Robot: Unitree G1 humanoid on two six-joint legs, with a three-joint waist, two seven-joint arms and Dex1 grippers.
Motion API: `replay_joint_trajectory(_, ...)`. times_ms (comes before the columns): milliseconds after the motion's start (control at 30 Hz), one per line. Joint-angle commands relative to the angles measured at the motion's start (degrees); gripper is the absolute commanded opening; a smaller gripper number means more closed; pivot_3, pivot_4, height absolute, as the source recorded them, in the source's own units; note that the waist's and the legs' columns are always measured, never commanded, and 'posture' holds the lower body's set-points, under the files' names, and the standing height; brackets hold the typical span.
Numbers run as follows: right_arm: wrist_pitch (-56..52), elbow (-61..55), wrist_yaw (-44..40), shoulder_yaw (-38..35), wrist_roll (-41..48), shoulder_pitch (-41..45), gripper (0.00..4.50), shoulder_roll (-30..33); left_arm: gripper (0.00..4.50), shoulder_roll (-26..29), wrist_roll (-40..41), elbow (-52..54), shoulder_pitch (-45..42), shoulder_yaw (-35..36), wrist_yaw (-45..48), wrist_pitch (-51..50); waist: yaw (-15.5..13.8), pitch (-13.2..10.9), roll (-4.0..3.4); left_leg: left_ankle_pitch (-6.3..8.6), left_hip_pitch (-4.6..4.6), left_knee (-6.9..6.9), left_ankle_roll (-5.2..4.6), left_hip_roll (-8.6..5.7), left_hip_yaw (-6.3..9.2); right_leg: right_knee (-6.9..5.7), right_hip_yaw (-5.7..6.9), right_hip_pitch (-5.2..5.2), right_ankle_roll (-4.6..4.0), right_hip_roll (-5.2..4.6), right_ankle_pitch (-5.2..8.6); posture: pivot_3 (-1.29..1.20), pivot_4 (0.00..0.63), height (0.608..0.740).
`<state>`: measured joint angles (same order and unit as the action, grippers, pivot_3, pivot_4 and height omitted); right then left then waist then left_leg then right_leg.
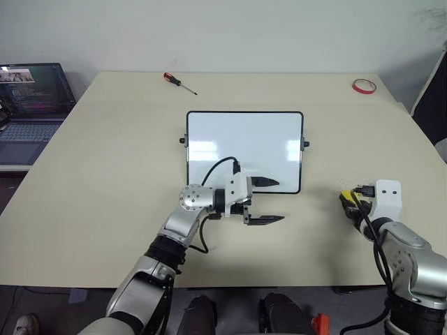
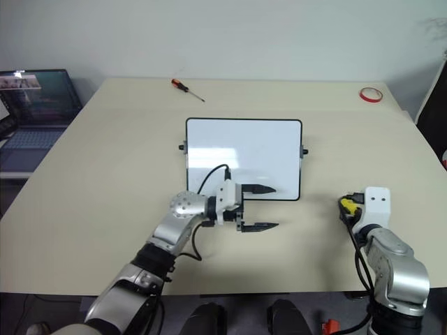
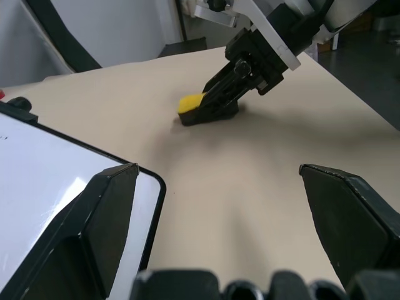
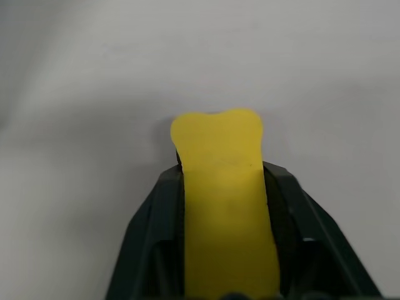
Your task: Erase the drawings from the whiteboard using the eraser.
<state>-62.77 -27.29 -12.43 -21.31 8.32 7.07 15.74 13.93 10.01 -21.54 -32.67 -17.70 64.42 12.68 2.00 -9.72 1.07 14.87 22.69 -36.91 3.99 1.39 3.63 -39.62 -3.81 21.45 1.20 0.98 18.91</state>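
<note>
Gripped between the right end effector [image 3: 220, 100] fingers, the eraser [image 4: 222, 187] touches the table [image 1: 105, 181]; left end effector [image 1: 267, 202] gapes empty.

No readable text, label or number on anything in view.

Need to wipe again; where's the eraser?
The eraser sits on the table's right side, between the right gripper's fingers, right of the whiteboard.

The whiteboard [image 1: 244, 139] is showing plain white inside a black frame; the eraser [image 3: 195, 106] is showing yellow over black; the table [image 1: 105, 174] is looking beige.
</note>
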Motion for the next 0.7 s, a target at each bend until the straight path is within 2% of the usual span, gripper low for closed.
replay_joint_trajectory(33,1.93,-0.3,0.12,-0.46,0.66,0.04,2.91,1.29,4.5,0.03,0.14,3.05,-0.21,0.75,-0.53,-0.3,-0.01,0.0,0.0,0.0,0.0,0.0,0.0,0.0,0.01,-0.01,0.01,0.0,0.0,0.0,0.0,0.0,0.15,0.74)
replay_joint_trajectory(167,2.5,0.22,0.44,-0.87,0.73,0.14,4.37,1.71,4.5,0.04,0.19,3.72,-0.16,0.65,-0.65,-1.02,-0.01,0.01,-0.01,0.0,-0.01,-0.01,0.0,0.0,-0.01,-0.02,-0.01,0.0,0.0,0.0,0.0,0.0,0.15,0.74)
replay_joint_trajectory(200,2.63,0.32,0.57,-0.98,0.74,0.2,4.48,1.76,4.5,0.04,0.19,3.79,-0.2,0.64,-0.64,-1.17,-0.01,0.01,-0.01,0.0,-0.01,-0.01,0.0,0.0,-0.01,-0.02,-0.01,0.0,0.0,0.0,0.0,0.0,0.15,0.74)
replay_joint_trajectory(400,1.92,-1.34,1.64,-2.47,1.96,0.92,4.48,0.49,4.5,0.61,1.39,6.41,0.39,1.49,-0.91,-3.59,-0.01,0.01,-0.01,0.0,-0.01,-0.02,0.0,0.0,-0.01,-0.04,-0.01,0.0,0.0,0.0,0.0,0.0,0.15,0.74)
replay_joint_trajectory(500,1.78,-4.59,2.91,-6.07,4.9,2.48,4.48,-2.27,4.5,2.77,3.67,13.17,3.1,4.39,-3.37,-8.74,0.17,0.01,-0.02,0.0,-0.01,-0.01,0.0,0.08,-0.02,-0.08,-0.05,0.02,0.0,0.0,0.0,0.0,0.15,0.74)
replay_joint_trajectory(600,2.1,-9.38,3.49,-8.47,6.99,2.49,4.48,-3.49,4.5,4.65,6.35,21.66,7.15,8.67,-8.63,-15.04,0.45,-0.01,-0.06,0.0,0.0,0.0,0.0,0.22,0.01,-0.19,-0.1,0.11,-0.01,-0.02,0.01,0.0,0.15,0.74)
replay_joint_trajectory(700,5.57,-15.57,4.6,-8.55,6.65,0.05,4.48,-3.84,4.5,3.44,7.0,32.86,13.68,14.66,-20.99,-22.12,0.33,0.0,-0.07,0.0,0.0,-0.02,0.0,0.26,0.07,-0.19,-0.08,0.08,0.02,-0.06,0.03,0.0,0.15,0.74)
